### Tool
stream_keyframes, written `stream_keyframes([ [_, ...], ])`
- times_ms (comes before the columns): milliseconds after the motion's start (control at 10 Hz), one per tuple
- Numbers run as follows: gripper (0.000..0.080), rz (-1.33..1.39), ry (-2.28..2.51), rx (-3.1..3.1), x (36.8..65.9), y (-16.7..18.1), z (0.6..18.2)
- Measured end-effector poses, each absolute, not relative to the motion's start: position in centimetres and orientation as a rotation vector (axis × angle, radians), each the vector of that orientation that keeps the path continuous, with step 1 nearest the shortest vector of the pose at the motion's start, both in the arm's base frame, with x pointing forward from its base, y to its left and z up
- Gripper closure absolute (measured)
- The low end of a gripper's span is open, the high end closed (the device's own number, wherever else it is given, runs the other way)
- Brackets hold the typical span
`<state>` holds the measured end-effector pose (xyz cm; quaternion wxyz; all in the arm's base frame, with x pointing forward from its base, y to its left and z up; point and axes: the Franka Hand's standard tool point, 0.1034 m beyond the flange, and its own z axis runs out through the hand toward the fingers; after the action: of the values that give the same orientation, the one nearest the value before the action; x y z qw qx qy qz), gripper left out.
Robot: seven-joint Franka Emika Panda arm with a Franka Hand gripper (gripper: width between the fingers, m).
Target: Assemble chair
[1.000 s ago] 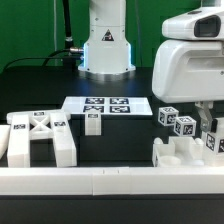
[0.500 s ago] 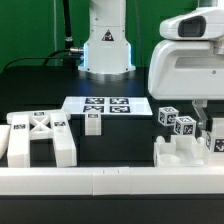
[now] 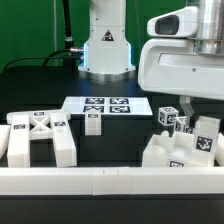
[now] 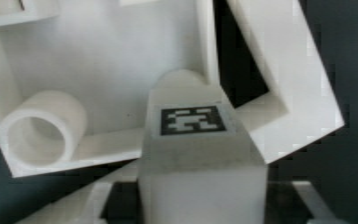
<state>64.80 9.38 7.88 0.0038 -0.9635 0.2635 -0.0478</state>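
1. The arm comes down from above at the exterior view's right, its bulky white wrist filling that upper corner, and the gripper points straight down.
2. The jaws pinch the tagged upright of the notched block. In the wrist view this tagged upright runs between them, with a round socket beside it.
3. The block sits tilted just behind the border rail.
4. The X-ribbed panel lies well apart at the exterior view's left. A short leg stands near the marker board, and two tagged pieces sit just beside the gripper.
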Motion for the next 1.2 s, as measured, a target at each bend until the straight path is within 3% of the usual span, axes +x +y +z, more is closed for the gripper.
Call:
stream_keyframes([
  [100,0.0446,-0.149,0.823,-3.020,64.8,9.5,7.8],
  [200,0.0258,-0.149,0.822,-3.020,64.8,9.5,7.8],
  [300,0.0258,-0.153,0.747,-3.036,64.7,9.0,8.7],
  [400,0.0172,-0.155,0.689,-3.045,64.3,8.0,10.4],
  [600,0.0154,-0.148,0.621,-3.058,63.7,4.7,13.2],
  [1000,0.0150,-0.152,0.631,-3.060,63.8,3.9,13.2],
  [1200,0.0150,-0.154,0.615,-3.070,63.9,4.0,11.9],
])
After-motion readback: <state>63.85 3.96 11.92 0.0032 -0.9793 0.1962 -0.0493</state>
